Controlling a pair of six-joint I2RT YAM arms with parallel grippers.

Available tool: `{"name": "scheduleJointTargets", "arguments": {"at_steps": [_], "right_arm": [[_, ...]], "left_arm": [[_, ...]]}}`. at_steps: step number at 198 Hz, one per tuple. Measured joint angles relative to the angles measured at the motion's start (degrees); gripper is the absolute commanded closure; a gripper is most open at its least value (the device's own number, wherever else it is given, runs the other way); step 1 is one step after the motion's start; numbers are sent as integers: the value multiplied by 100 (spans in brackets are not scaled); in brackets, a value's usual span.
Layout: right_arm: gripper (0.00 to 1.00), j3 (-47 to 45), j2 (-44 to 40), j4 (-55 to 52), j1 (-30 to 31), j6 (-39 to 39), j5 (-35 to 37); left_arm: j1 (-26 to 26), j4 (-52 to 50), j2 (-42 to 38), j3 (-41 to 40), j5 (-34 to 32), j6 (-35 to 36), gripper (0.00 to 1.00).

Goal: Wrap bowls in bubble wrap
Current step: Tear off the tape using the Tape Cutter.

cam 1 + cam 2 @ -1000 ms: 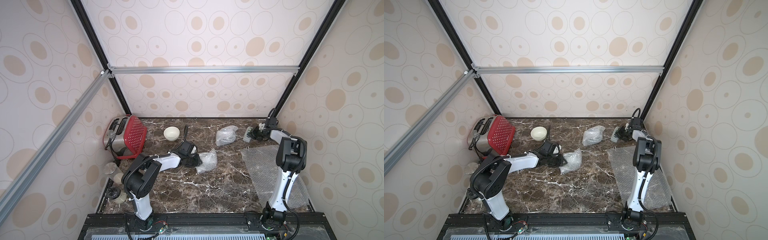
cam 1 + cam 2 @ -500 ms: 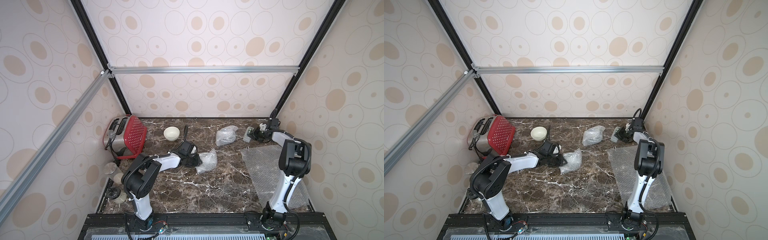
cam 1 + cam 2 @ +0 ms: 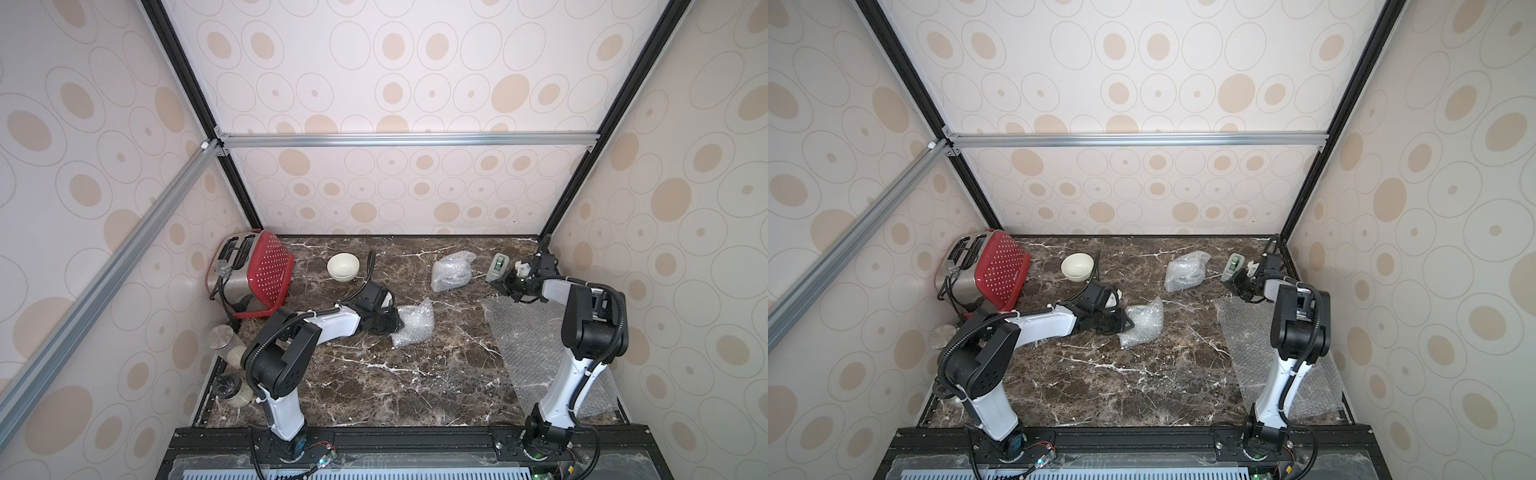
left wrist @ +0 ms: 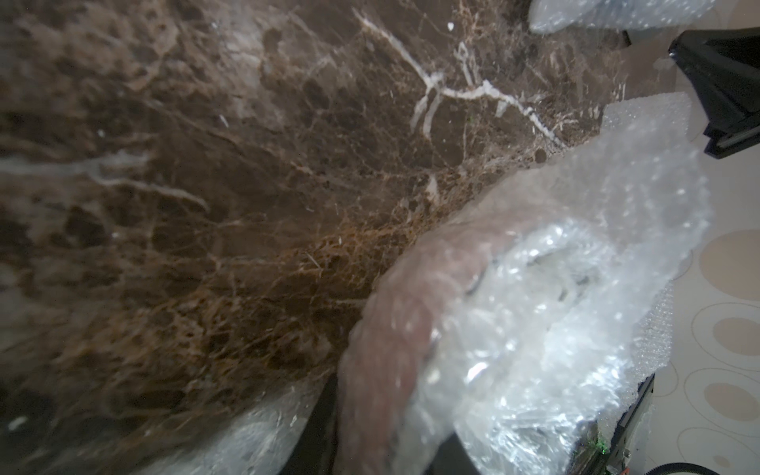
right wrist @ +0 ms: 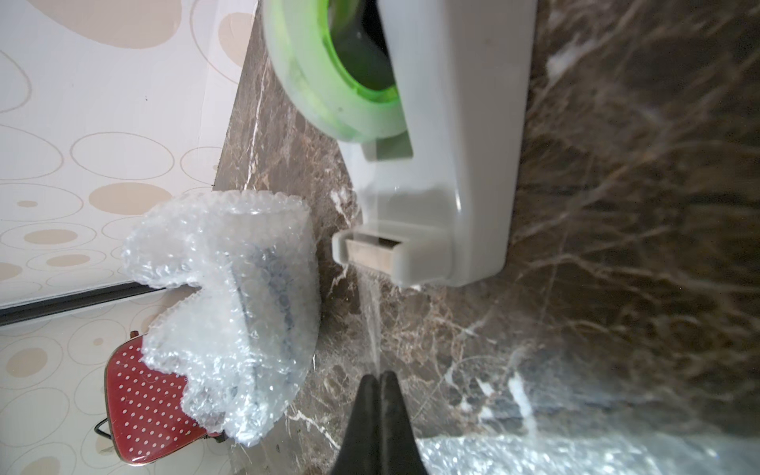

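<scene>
The left gripper [image 3: 397,323] is closed narrowly on a bubble-wrap bundle [image 3: 414,328] at the middle of the surface [image 3: 374,374] — its arm lies low, stretched forward from a raised elbow. The right gripper [image 5: 380,376], jaws together, pinches a tape strip [image 5: 371,312] running from the tape dispenser [image 5: 452,164] — forearm level, upper arm upright. The cream bowl [image 3: 343,268] sits unwrapped beyond the left arm.

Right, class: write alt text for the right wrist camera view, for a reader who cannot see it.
The shut right gripper pinches a strip of clear tape drawn from a grey dispenser on a marble table. A bubble-wrapped bundle lies beside it, a red toaster beyond.
</scene>
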Motion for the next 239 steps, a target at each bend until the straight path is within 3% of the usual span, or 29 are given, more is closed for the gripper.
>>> {"name": "scheduleJointTargets", "arguments": {"at_steps": [137, 239], "right_arm": [[100, -321, 358, 772, -232, 92, -315], [100, -649, 42, 273, -304, 96, -713]], "left_arm": [[4, -131, -120, -44, -79, 22, 74], [4, -129, -120, -44, -79, 22, 74]]}}
